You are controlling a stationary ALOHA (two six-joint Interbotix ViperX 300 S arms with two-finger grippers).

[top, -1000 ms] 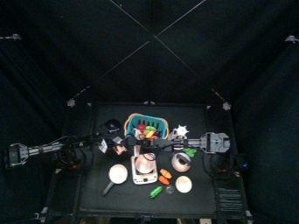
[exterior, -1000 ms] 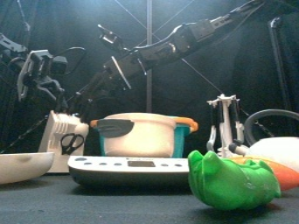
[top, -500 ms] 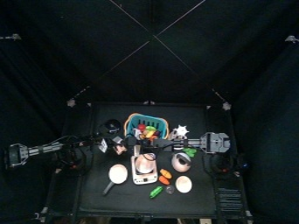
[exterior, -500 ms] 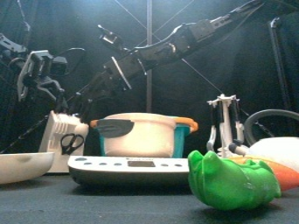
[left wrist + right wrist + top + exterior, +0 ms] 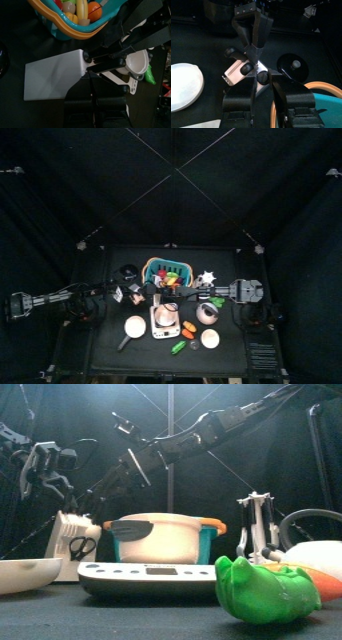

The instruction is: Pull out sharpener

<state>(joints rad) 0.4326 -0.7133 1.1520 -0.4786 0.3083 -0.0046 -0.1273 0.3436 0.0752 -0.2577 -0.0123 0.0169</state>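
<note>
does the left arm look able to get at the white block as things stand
Likely yes: the left end effector hangs beside the white block, nothing between them, though it is shut.

The black table (image 5: 107,343) carries a close cluster of things. Taking the kitchen scale (image 5: 147,576) at the middle as landmark: a tan pot with a dark handle (image 5: 163,537) sits on its platform. Left of the scale lie a white bowl (image 5: 30,571) and, behind that, a white block holding scissors (image 5: 75,536). Right of the scale, nearest the front edge, lies a green toy vegetable (image 5: 267,592), with orange toy vegetables just behind it. Beyond the scale, toward the far edge, stands a teal basket of colourful toys (image 5: 168,274).
</note>
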